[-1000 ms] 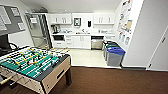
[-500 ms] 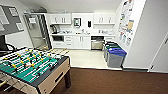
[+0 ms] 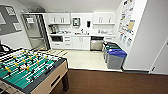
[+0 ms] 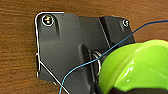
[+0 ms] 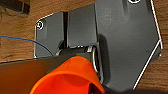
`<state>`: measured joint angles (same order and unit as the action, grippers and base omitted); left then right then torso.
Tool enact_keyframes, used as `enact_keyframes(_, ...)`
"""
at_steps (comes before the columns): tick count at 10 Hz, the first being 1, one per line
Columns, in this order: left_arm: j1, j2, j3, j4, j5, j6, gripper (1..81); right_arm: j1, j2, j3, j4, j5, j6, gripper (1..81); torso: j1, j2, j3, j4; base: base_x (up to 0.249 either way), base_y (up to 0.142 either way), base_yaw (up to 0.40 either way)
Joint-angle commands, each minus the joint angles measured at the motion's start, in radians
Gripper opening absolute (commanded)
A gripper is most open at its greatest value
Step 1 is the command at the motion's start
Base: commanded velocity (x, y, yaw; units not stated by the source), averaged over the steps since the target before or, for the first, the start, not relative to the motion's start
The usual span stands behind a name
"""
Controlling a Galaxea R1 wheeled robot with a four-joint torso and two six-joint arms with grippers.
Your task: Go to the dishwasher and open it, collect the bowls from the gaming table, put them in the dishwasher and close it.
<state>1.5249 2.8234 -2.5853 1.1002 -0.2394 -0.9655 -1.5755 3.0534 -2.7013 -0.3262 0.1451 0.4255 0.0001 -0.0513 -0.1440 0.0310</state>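
The dishwasher (image 3: 96, 43), a grey steel front, sits under the white counter at the far side of the kitchen area; I cannot tell whether its door is ajar. The gaming table (image 3: 30, 68), with a green field and rods, stands close at my lower left, and I see no bowls on it. A bright green bowl (image 4: 132, 67) hangs above the brown wood-grain floor in the left wrist view, with my left gripper (image 4: 117, 90) shut on its rim. An orange bowl (image 5: 67, 77) hangs likewise in the right wrist view, held by my right gripper (image 5: 100, 88).
Grey bins with blue and green lids (image 3: 115, 57) stand against the right wall, just before the dishwasher. White cabinets (image 3: 81, 42) line the back wall. A steel fridge (image 3: 35, 31) stands at the left. Brown wood-grain flooring meets the pale kitchen floor (image 3: 85, 58) ahead.
The whole head picture has shifted only slightly, so the camera has barely moved. The kitchen and the gaming table keep their places.
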Motion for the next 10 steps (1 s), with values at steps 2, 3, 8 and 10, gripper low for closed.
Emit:
enact_keyframes(2,-0.036,-0.021,-0.003,0.01,0.028,0.002,1.0,0.033,0.004,0.006,-0.01,-0.047,-0.005,1.0,0.0,0.0,0.0,0.0,0.152,-0.036,0.0)
enact_keyframes(3,-0.036,-0.021,-0.003,0.01,0.026,0.002,1.0,0.033,0.003,0.006,-0.011,-0.047,-0.005,1.0,0.0,0.0,0.0,0.0,0.152,0.0,0.0)
enact_keyframes(8,-0.036,-0.025,-0.003,0.01,0.025,0.002,1.0,0.031,0.003,0.005,-0.01,-0.047,-0.004,1.0,0.0,0.0,0.0,0.0,0.152,0.0,0.0)
enact_keyframes(10,-0.036,-0.025,-0.003,0.01,0.026,0.002,1.0,0.031,0.003,0.006,-0.01,-0.047,-0.004,1.0,0.0,0.0,0.0,0.0,0.153,0.0,0.0)
